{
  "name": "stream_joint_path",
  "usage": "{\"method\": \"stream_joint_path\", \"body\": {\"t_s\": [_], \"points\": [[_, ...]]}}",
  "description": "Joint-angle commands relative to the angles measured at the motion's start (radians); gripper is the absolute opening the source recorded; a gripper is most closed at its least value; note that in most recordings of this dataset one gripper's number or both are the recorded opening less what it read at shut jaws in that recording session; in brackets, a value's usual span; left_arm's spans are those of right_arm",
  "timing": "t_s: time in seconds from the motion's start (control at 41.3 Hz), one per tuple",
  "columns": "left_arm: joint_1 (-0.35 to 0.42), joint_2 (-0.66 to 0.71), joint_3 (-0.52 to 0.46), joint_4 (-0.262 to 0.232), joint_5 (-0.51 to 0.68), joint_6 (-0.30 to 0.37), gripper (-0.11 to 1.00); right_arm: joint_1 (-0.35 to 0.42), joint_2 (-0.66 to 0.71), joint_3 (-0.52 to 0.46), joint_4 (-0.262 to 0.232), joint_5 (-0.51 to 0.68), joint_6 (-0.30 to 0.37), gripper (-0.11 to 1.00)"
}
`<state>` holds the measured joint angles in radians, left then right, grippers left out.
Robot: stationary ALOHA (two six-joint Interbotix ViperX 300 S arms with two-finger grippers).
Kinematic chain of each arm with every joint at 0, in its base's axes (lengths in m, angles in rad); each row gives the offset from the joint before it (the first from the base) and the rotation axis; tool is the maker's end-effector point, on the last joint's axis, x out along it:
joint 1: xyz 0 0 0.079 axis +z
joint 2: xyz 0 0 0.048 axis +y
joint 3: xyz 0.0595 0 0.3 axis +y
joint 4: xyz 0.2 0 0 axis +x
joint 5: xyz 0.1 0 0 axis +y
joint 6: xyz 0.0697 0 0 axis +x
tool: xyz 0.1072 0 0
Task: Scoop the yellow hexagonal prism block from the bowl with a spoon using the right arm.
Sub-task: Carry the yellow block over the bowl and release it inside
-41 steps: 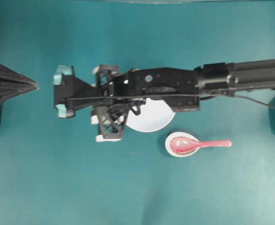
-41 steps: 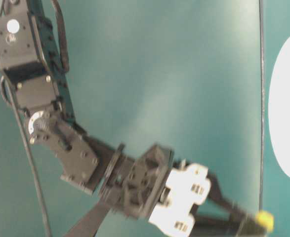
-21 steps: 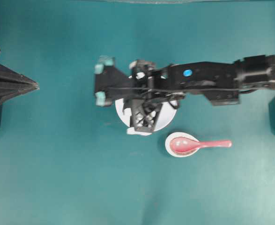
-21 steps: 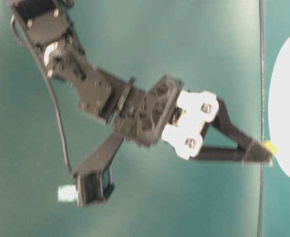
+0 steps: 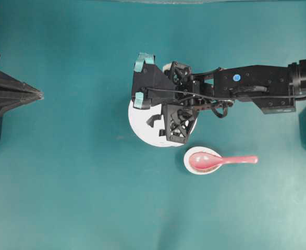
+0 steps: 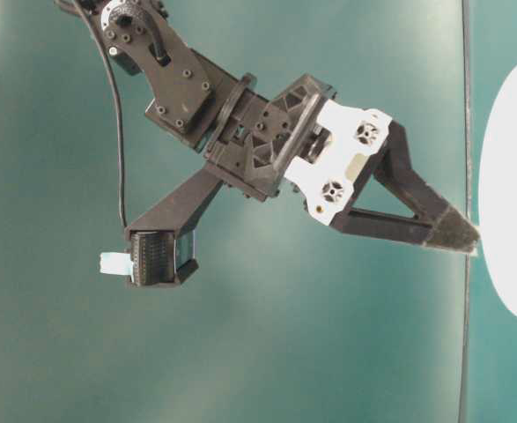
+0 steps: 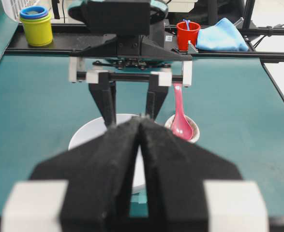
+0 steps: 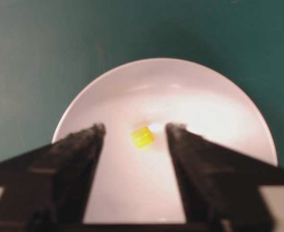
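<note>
The right gripper (image 8: 134, 133) hangs over the bowl (image 8: 219, 101) with jaws spread wide, holding nothing; the yellow hexagonal prism block (image 8: 142, 137) lies loose in the bowl between its fingertips. Just right of the bowl, the spoon (image 5: 215, 160) rests in a small dish (image 5: 190, 165). The left gripper (image 7: 141, 123) sits closed and empty.

Black open-frame right arm (image 5: 257, 88), blue dot, thin cable, teal-taped wrist camera mount.

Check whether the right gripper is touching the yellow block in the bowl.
Apart. The right wrist view shows the yellow block lying in the bowl with white gaps to both fingers of the open right gripper.
</note>
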<state>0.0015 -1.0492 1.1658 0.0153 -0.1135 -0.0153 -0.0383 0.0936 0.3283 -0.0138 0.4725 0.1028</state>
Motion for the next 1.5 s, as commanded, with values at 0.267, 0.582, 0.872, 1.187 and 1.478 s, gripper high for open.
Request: {"method": "stream_joint_path", "body": {"t_s": [0.267,0.582,0.872,1.187,1.478], "points": [[0.000,0.006,-0.029,0.002,-0.005,-0.002,0.06,0.002,-0.035,-0.011,0.002,-0.006,0.003,0.59],[0.000,0.006,-0.029,0.002,-0.005,-0.002,0.06,0.028,-0.035,-0.006,0.061,-0.021,0.051,0.59],[0.000,0.005,-0.029,0.002,-0.009,-0.002,0.06,0.078,-0.035,0.037,0.106,-0.152,0.167,0.59],[0.000,0.005,-0.029,0.002,-0.012,-0.002,0.06,0.112,0.006,0.078,0.106,-0.199,0.183,0.59],[-0.005,0.003,-0.031,0.002,-0.015,-0.002,0.06,0.123,0.037,0.094,0.069,-0.204,0.183,0.59]]}}
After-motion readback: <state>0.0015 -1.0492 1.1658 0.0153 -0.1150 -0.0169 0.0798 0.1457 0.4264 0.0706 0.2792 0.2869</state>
